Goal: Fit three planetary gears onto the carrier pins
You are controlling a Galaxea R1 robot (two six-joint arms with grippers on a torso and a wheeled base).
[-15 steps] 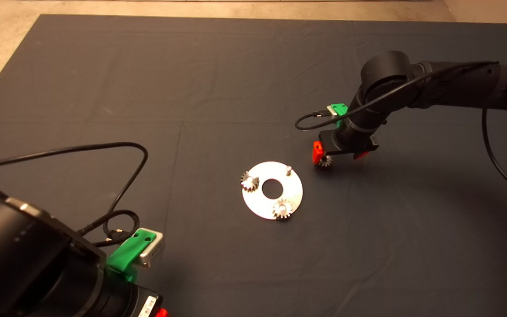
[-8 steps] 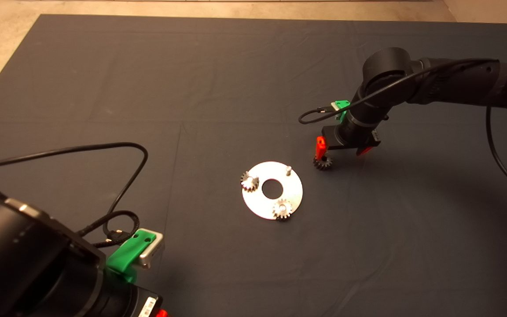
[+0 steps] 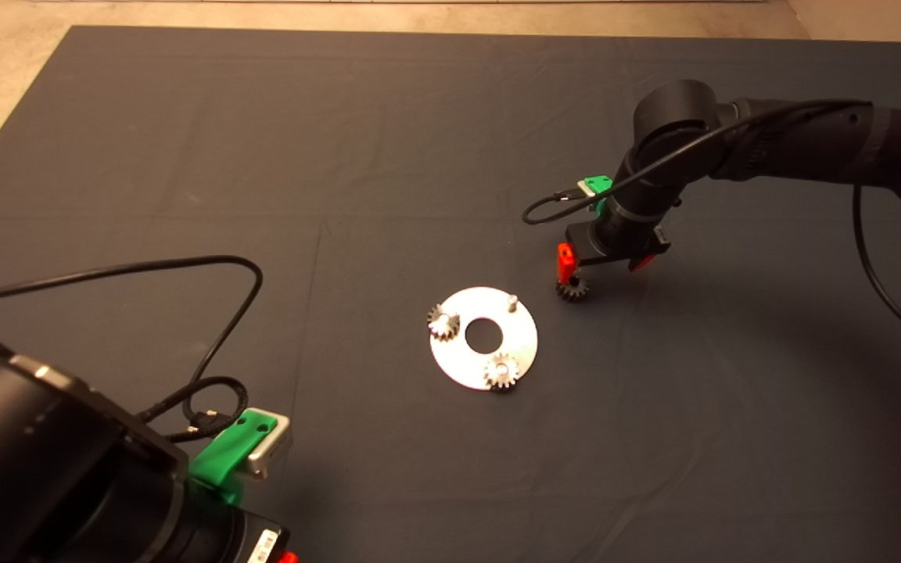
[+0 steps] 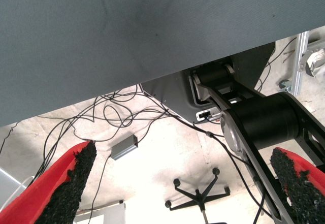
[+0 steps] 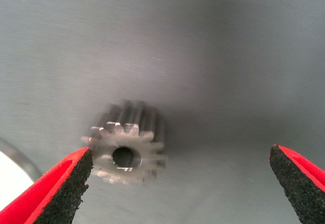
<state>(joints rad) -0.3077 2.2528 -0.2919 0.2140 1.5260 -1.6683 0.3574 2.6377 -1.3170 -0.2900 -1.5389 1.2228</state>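
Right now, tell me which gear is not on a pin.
The gear on the mat beside the disc, under the right pincer; the other two sit on pins.

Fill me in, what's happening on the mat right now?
The right gripper hangs open over the last loose gear, which lies on the mat just beside the silver disc. One finger sits right beside the gear; nothing is gripped. Two gears are already on their pins; the third pin is bare. The left gripper waits, open, at the mat's near left edge.

Right hand (image 3: 603, 270) open, left hand (image 4: 183, 183) parked open
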